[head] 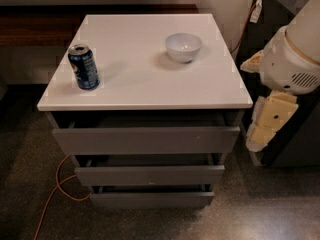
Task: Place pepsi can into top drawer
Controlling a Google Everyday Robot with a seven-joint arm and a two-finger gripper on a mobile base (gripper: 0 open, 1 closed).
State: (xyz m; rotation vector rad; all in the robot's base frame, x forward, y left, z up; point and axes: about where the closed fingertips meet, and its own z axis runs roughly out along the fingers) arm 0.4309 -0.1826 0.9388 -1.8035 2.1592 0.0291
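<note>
The gripper (267, 121) hangs off the cabinet's right side, above the level of the white top (140, 84), under the arm's bulky white housing (292, 66). Its cream parts point downward, close against a dark piece of furniture (295, 149) behind it. Whether it is spread or closed I cannot tell from here, but it holds nothing that I can see.

The pepsi can (84, 67) stands upright well away to the gripper's left, near the front left corner of the top. A white bowl (183, 46) sits between the can and the gripper, set farther back and nearer the gripper's side. It is apart from the can, and bare top lies between them.

The top drawer (145, 140) lies left of the gripper and lower than it. It is drawn out a little, so a dark strip of interior shows under the top's overhang. Below it are two narrower drawers (150, 175), also slightly out. An orange cable (52, 199) trails on the floor at the far lower left.
</note>
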